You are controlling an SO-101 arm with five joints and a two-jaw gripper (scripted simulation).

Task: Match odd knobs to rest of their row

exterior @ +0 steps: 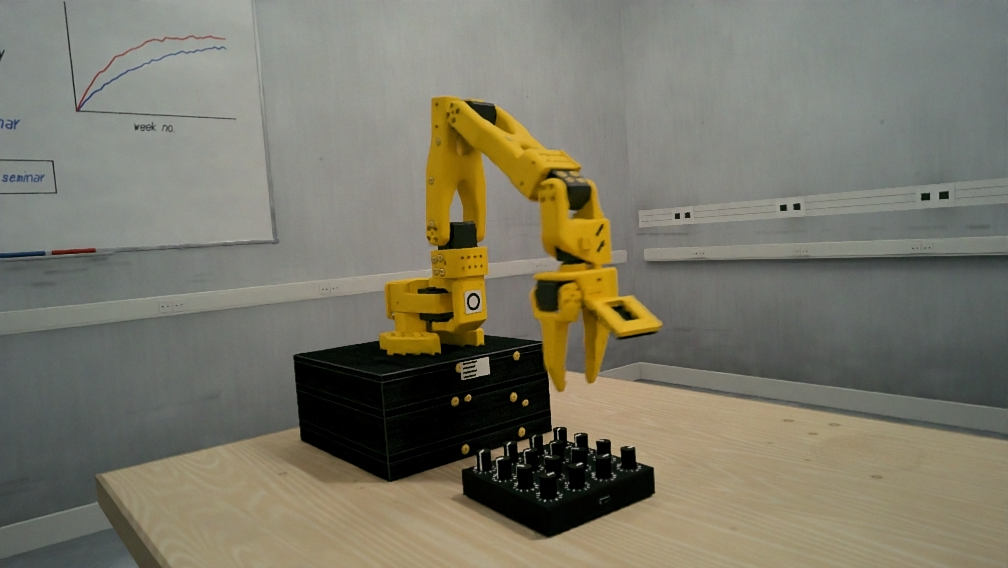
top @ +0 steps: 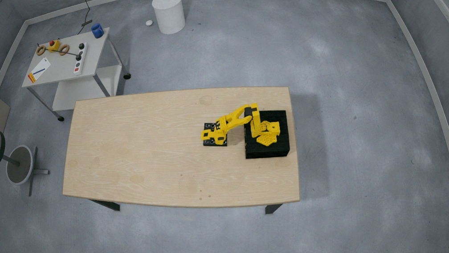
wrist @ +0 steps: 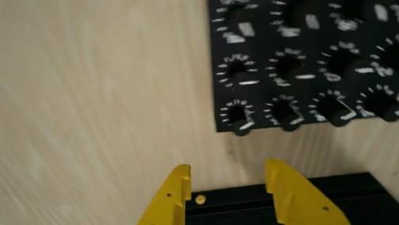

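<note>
Knob box sits below our pincer, its 2 fingers spread, nothing between; we're going down next, probably.

From where I stand, the knob box sits on the worktop; seen from above, the arm's plinth is at its three o'clock, apart, and the trolley at ten o'clock.

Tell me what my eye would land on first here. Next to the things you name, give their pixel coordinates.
Probably the bright yellow arm (top: 234, 120) (exterior: 504, 151), bolt upright then bent over on its black block (top: 267, 150) (exterior: 342, 416) on the wooden table (top: 135, 150) (exterior: 740, 486) (wrist: 99, 99). Next, its two-fingered pincer (exterior: 577, 386) (wrist: 228, 174), hanging parted in the air. Then the small black box (exterior: 511, 502) (wrist: 261, 97) below, crowded with white-marked knobs (exterior: 548, 486) (wrist: 241, 127).
</note>
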